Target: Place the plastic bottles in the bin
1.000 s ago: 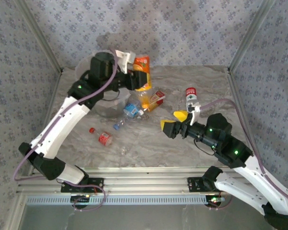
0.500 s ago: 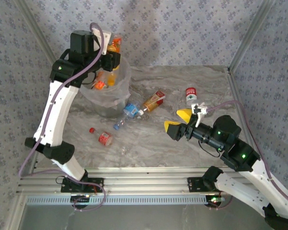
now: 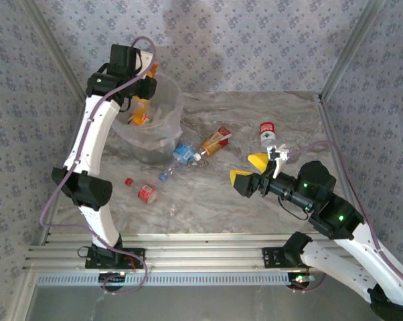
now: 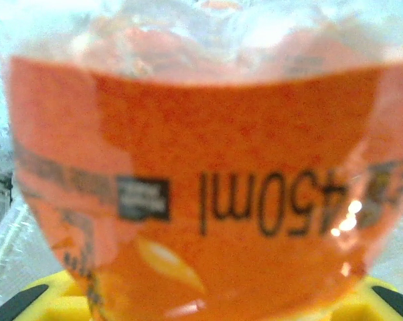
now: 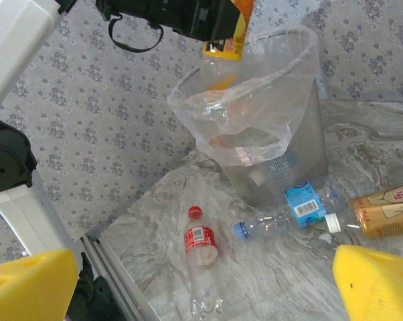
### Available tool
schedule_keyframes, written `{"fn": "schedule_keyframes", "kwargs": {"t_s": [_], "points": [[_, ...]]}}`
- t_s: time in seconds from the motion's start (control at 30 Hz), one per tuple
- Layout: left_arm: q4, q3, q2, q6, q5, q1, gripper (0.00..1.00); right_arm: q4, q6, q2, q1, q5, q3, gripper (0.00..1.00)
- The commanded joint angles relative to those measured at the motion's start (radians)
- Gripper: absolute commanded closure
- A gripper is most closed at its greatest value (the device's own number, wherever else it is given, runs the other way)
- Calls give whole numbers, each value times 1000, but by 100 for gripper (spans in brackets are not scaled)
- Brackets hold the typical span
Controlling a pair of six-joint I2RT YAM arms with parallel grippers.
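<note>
My left gripper (image 3: 144, 83) is shut on an orange-labelled plastic bottle (image 3: 140, 112), which hangs over the open mouth of the bin (image 3: 163, 131). Up close, that orange bottle (image 4: 201, 200) blocks most of the left wrist view, with yellow fingertips (image 4: 51, 302) under it. From the right wrist, the orange bottle (image 5: 225, 41) is just above the bin's rim (image 5: 255, 144). My right gripper (image 3: 249, 171) stands open above the table with nothing between its fingers (image 5: 29, 286). On the table lie a red-capped bottle (image 5: 202, 249), a blue-labelled bottle (image 5: 300, 208), an amber bottle (image 3: 215, 141) and a red-labelled bottle (image 3: 267, 131).
The bin's clear liner bag (image 5: 250, 120) drapes over its rim. Patterned walls and metal frame posts (image 3: 339, 57) close in the table at the back and sides. A rail (image 3: 195, 253) runs along the near edge.
My left arm has moved the orange bottle from beside the bin down and to the left, over the bin's mouth. My right gripper has shifted slightly right and stayed open.
</note>
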Motion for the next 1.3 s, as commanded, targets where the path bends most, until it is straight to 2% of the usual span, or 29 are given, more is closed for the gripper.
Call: {"fn": "schedule_keyframes", "kwargs": {"t_s": [0.0,0.27,0.53,0.63,0.77,0.9,1.07,1.27], "points": [[15,-34,14,42,-99,2,61,-17,-13,-14,-6,9,17,0],[46,-183,16,67,-203,2,60,-22,-12,-15,-7,12,12,0],[28,-210,46,84,-309,2,59,-16,3,-26,-7,14,-10,0],[15,-207,55,63,-317,2,47,-15,6,-37,-7,21,-20,0],[-7,-184,51,33,-302,1,37,-18,10,-42,-8,26,-25,0],[-26,-131,23,0,-257,-5,33,-13,9,-39,-9,25,-30,0],[-49,-52,-17,-46,-183,-18,23,-2,15,-31,-12,23,-36,0],[-88,15,-47,-97,-122,-19,25,-9,18,-33,-13,21,-36,0]]}}
